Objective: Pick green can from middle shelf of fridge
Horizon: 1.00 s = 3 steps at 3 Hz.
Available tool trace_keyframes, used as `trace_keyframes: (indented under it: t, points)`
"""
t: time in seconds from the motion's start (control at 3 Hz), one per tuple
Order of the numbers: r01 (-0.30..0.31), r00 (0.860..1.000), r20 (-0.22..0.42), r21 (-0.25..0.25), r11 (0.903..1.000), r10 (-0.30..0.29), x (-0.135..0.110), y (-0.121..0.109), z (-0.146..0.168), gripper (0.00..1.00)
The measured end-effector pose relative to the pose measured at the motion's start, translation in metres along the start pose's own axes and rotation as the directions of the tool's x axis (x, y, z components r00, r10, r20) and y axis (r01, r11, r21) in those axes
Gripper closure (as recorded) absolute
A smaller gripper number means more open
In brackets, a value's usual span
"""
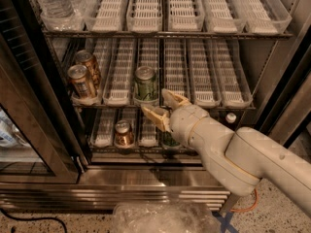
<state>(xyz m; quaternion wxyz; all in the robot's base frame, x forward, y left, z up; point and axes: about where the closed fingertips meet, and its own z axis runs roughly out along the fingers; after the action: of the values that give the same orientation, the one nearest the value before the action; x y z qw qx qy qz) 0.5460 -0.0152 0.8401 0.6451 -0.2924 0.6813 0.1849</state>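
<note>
The green can (pixel 146 84) stands upright at the front of a lane tray on the middle shelf (pixel 228 102) of the open fridge (pixel 146 174). My gripper (pixel 162 104) is just below and to the right of the can, in front of the shelf edge. Its two tan fingers (pixel 154 116) are spread open and hold nothing. The can is not touched.
Two copper brown-orange cans (pixel 82 79) stand at the left of the middle shelf. Another copper can (pixel 123 133) and a white-capped dark bottle (pixel 231 117) are on the lower shelf. Water bottles (pixel 53 1) sit top left. The glass door (pixel 29 120) stands open at left. A clear plastic bag (pixel 165 217) lies on the floor.
</note>
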Motion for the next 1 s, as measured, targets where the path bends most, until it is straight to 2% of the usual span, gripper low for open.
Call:
trace_keyframes:
  t: [0.33, 0.67, 1.0]
  points:
    - [0.0, 1.0, 0.0, 0.0, 1.0, 0.0, 0.0, 0.0, 0.0, 0.39]
    - [0.014, 1.0, -0.005, 0.007, 0.9999, -0.014, 0.0, -0.002, 0.005, 0.31]
    - [0.017, 1.0, -0.007, 0.002, 0.9998, -0.017, -0.001, -0.003, 0.012, 0.31]
